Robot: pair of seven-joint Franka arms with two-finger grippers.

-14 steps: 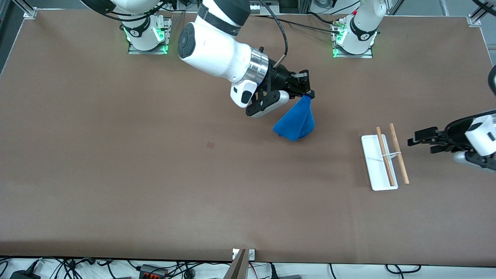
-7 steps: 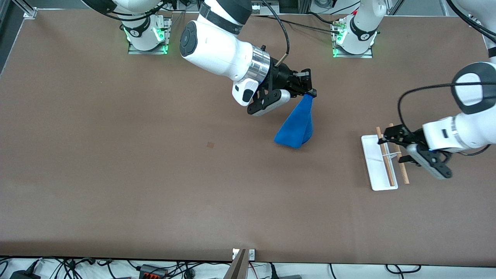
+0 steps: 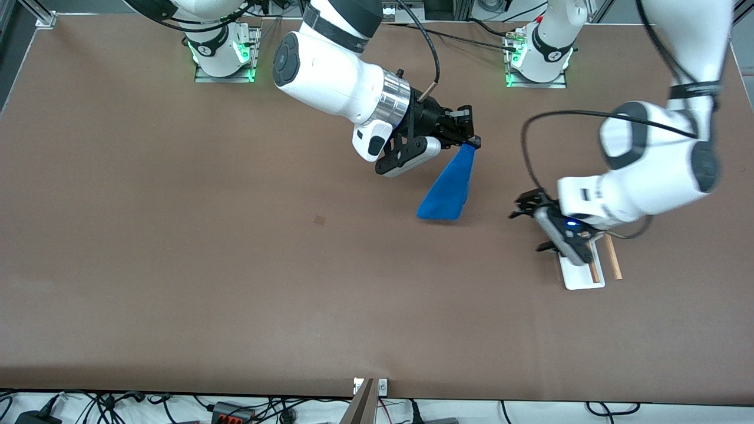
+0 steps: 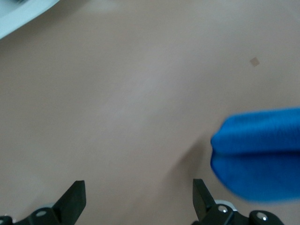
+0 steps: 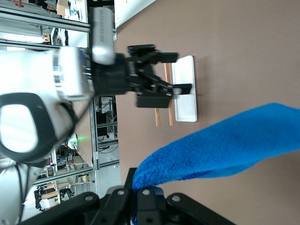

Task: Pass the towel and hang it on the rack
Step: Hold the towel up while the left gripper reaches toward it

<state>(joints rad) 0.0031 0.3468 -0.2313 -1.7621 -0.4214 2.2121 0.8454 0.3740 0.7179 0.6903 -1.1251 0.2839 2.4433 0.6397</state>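
Observation:
My right gripper (image 3: 471, 141) is shut on one corner of the royal-blue towel (image 3: 449, 189), which hangs from it over the middle of the table. In the right wrist view the towel (image 5: 225, 145) runs out from the closed gripper (image 5: 140, 191). My left gripper (image 3: 527, 228) is open and empty, above the table between the towel and the rack (image 3: 580, 277). The left hand covers most of the rack, with both wooden rod ends (image 3: 612, 259) showing. The left wrist view shows the open left gripper (image 4: 138, 199) and the towel's hanging end (image 4: 262, 154). The right wrist view shows the left gripper (image 5: 176, 72) in front of the rack (image 5: 185, 96).
A small dark square mark (image 3: 320, 220) lies on the brown table toward the right arm's end. The two arm bases (image 3: 224, 53) (image 3: 537, 59) stand along the table edge farthest from the front camera. A white edge (image 4: 18, 14) shows in a corner of the left wrist view.
My left arm has swung in from its end of the table, passed over the rack and come close to the towel. The right gripper has held still; the towel hangs narrower.

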